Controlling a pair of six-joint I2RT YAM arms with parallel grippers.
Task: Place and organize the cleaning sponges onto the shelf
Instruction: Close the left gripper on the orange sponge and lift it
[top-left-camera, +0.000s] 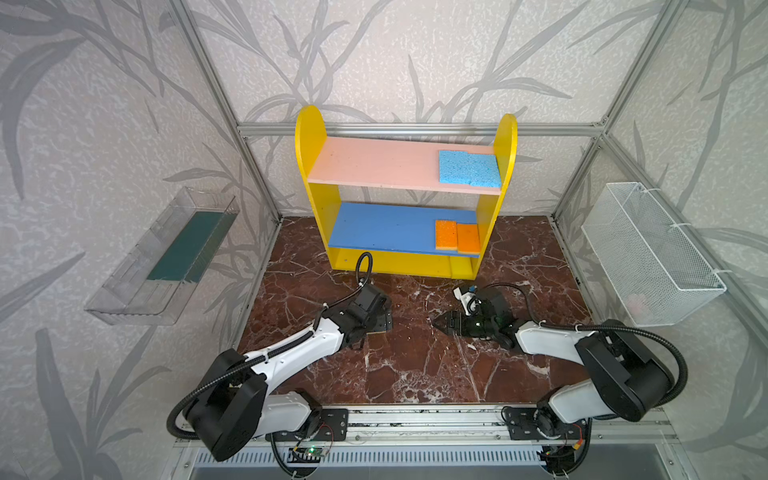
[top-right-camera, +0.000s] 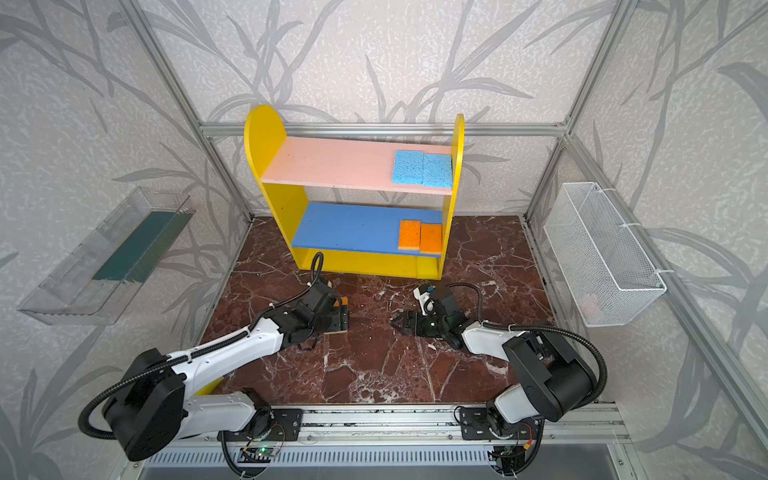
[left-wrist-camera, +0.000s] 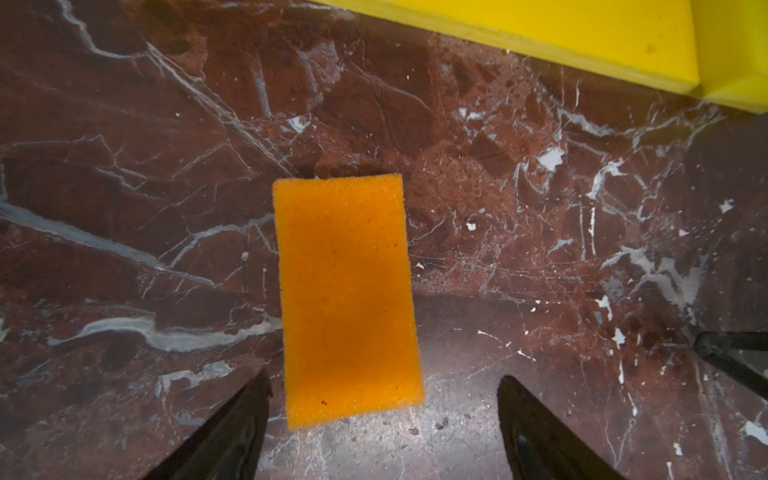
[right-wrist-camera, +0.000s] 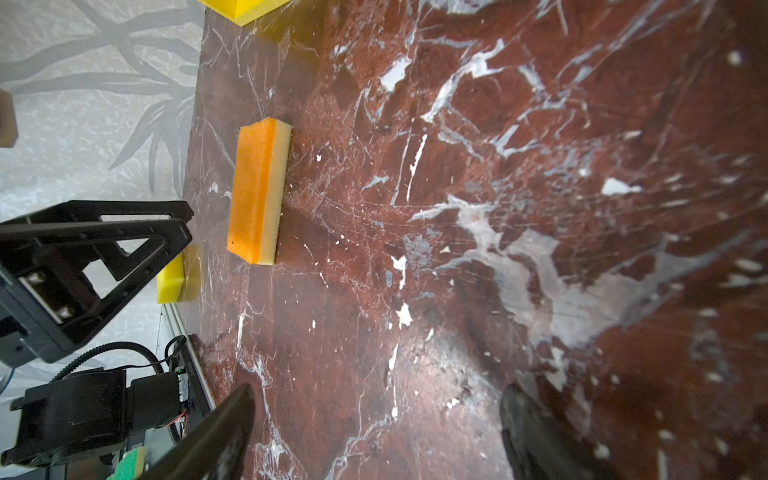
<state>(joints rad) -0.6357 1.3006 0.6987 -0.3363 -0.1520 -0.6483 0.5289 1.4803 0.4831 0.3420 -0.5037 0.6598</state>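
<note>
The shelf (top-left-camera: 316, 166) stands at the back of the marble floor. Two light blue sponges (top-left-camera: 469, 168) lie side by side at the right end of its pink board. Two orange sponges (top-left-camera: 457, 236) lie at the right end of its blue board. Another orange-faced sponge with pale backing (left-wrist-camera: 347, 299) (right-wrist-camera: 257, 191) lies flat on the floor. My left gripper (left-wrist-camera: 384, 380) (top-left-camera: 376, 322) hangs open just above its near end and does not touch it. A yellow sponge (right-wrist-camera: 178, 276) lies near the floor's left edge. My right gripper (right-wrist-camera: 376, 390) (top-left-camera: 436, 322) is open and empty, low over bare floor.
A clear plastic tray (top-left-camera: 166, 257) hangs on the left wall. A white wire basket (top-left-camera: 648, 253) hangs on the right wall. Aluminium frame posts (top-left-camera: 257, 174) edge the floor. The two grippers face each other across the middle of the floor.
</note>
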